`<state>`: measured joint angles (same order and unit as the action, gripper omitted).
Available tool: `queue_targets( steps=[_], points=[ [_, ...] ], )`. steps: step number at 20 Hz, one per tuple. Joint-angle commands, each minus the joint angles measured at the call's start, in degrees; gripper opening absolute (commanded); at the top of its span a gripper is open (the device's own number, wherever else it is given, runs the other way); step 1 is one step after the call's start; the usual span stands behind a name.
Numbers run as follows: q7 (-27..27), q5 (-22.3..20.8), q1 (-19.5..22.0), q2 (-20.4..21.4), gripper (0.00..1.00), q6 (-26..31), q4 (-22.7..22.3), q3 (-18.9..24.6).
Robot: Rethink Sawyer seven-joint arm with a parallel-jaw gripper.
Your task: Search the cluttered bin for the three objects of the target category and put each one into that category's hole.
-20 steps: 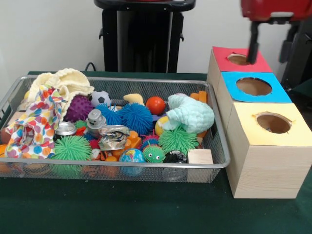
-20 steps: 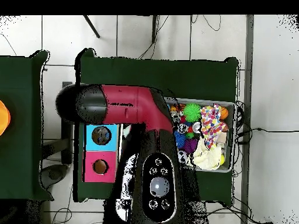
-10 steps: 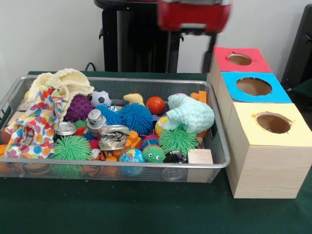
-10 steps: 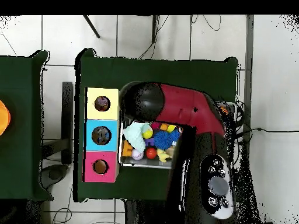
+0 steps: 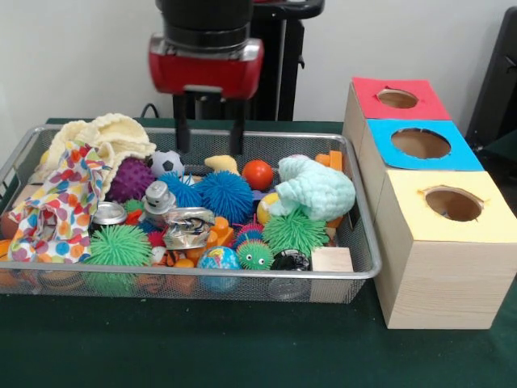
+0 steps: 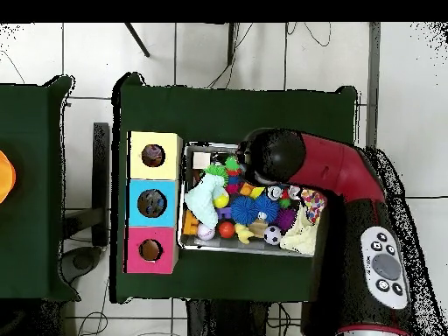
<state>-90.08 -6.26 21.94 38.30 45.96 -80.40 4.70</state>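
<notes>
Two soft pieces lie at the left end of the bin (image 5: 361, 242): a polka-dot cloth (image 5: 58, 202) draped below a cream knitted piece (image 5: 101, 133). Right of them the gripper (image 5: 208, 137) hangs above the toys with its fingers spread and nothing between them. Farther right a mint fluffy piece (image 5: 315, 187) rests on spiky balls, then the yellow-topped box's hole (image 5: 454, 204).

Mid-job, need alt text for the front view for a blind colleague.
The red gripper hangs open and empty over the back of the wire-mesh bin of toys. A polka-dot cloth lies at its left end; the yellow-topped box's hole is at right.
</notes>
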Motion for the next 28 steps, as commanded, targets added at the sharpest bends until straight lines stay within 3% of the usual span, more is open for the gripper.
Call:
queue_targets(
  steps=[1,7,18,28],
  points=[
    [16.02,-6.13,3.73,-3.66,1.0,-1.39,-5.17,10.05],
    [14.89,-8.92,5.86,-4.0,1.0,-2.05,-5.71,12.46],
    [17.58,-13.5,12.87,-4.68,1.0,-0.41,-5.59,17.99],
    [21.81,-17.88,17.78,-7.44,1.0,3.75,-1.49,21.68]
  ],
)
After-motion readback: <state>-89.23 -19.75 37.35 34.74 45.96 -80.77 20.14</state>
